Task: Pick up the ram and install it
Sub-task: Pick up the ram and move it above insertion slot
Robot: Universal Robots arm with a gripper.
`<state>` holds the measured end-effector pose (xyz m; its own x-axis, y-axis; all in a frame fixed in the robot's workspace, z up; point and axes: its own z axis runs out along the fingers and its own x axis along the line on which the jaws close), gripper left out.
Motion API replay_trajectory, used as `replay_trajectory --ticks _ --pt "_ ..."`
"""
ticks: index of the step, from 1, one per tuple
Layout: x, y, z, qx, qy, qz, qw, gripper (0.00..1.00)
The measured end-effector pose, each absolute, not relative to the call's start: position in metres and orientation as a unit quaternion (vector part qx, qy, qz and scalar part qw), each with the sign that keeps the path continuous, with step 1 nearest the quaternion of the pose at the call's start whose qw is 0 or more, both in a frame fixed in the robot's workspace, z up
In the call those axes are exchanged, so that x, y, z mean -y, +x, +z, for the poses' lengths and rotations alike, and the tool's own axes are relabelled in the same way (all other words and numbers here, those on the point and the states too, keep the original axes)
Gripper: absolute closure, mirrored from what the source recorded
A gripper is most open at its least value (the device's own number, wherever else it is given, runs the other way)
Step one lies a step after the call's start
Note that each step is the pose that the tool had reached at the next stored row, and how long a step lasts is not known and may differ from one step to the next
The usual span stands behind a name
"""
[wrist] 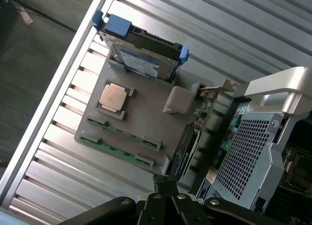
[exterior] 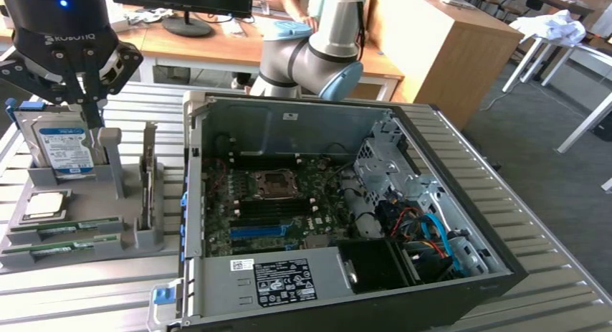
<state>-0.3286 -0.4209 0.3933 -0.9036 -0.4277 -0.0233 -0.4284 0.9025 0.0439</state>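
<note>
Ram [exterior: 67, 225] [wrist: 124, 134], a green stick, stands on its long edge in a slot of the grey fixture [exterior: 134, 239], untouched; a second green stick [exterior: 59, 247] stands in the parallel slot just beside it. Both sticks sit below the gripper [exterior: 88, 113] [wrist: 165, 186] and well apart from its fingertips. The gripper hangs above the fixture, its fingers clenched together with nothing between them. The processor [exterior: 43, 203] lies flat in the fixture between the sticks and the upright hard drive [exterior: 62, 145], which is the item nearest the fingertips. An expansion card [exterior: 148, 181] stands on edge in the fixture. Beside the fixture, the open computer case [exterior: 449, 203] lies on the slatted table [exterior: 96, 296], motherboard [exterior: 277, 203] exposed
</note>
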Motion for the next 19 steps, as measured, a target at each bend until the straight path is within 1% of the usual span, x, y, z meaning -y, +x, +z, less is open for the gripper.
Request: replay_trajectory --ticks 19 --pt "0.4209 -0.3287 0.3933 -0.966 -0.259 0.024 0.006 0.90"
